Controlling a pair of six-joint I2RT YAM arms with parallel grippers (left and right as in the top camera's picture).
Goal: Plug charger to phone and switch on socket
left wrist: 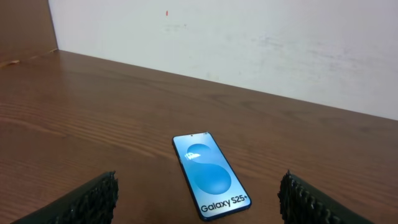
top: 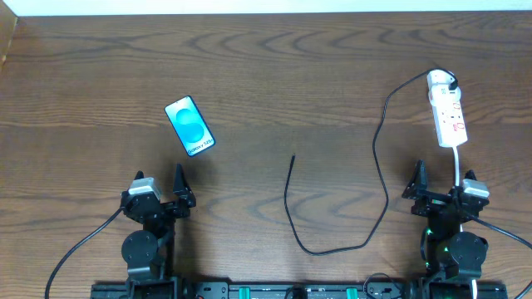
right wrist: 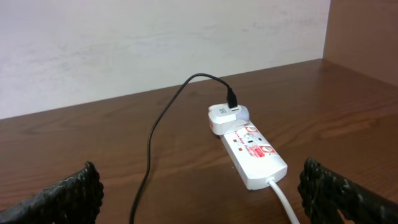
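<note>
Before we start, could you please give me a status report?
Left gripper, right gripper open, empty. Thin black charger cable lies apart from blue-screened smartphone. White power strip untouched. Nothing blocking.

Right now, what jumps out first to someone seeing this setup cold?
The phone, its screen bright blue, lies face up on the left side of the brown table, ahead of the left arm. On the right, the white socket with red markings sits ahead of the right arm. The black charger snakes from it toward the table's middle, its free tip touching nothing.
</note>
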